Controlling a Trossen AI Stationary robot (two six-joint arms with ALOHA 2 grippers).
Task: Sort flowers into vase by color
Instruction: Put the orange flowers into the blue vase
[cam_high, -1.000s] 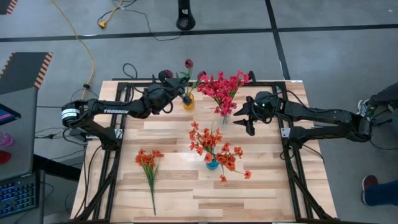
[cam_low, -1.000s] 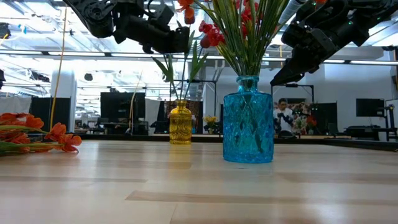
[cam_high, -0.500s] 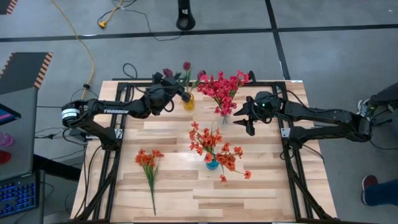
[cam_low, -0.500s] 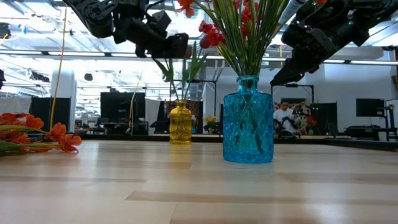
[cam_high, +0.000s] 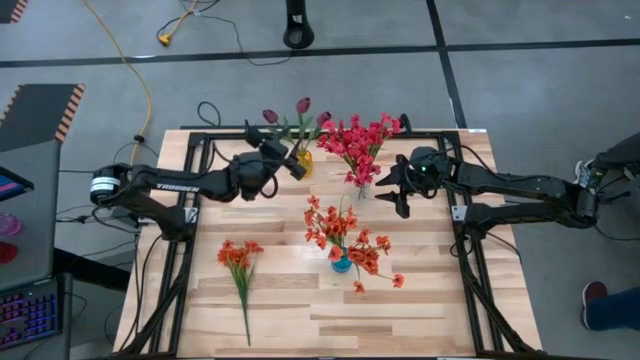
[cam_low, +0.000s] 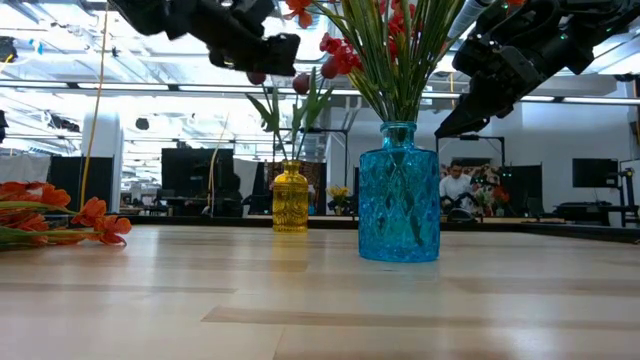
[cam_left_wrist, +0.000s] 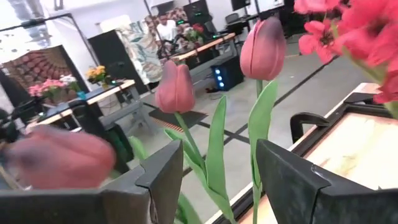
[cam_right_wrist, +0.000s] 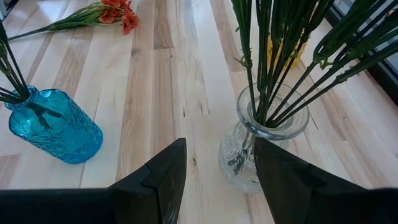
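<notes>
- Loose orange spray (cam_high: 239, 268) lies lengthwise on the worktop, well in front of the left claw (cam_high: 296, 166), fingers apart, empty
- Right claw (cam_high: 392, 187), apart, farther away

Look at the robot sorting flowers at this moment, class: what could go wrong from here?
1. The left gripper, open, sits right beside the maroon tulips in the yellow vase; a careless move could snag a stem or tip it.
2. The right gripper hovers open close to the clear vase of crimson flowers and might knock it.
3. One orange spray lies unsorted near the table's left side.
</notes>
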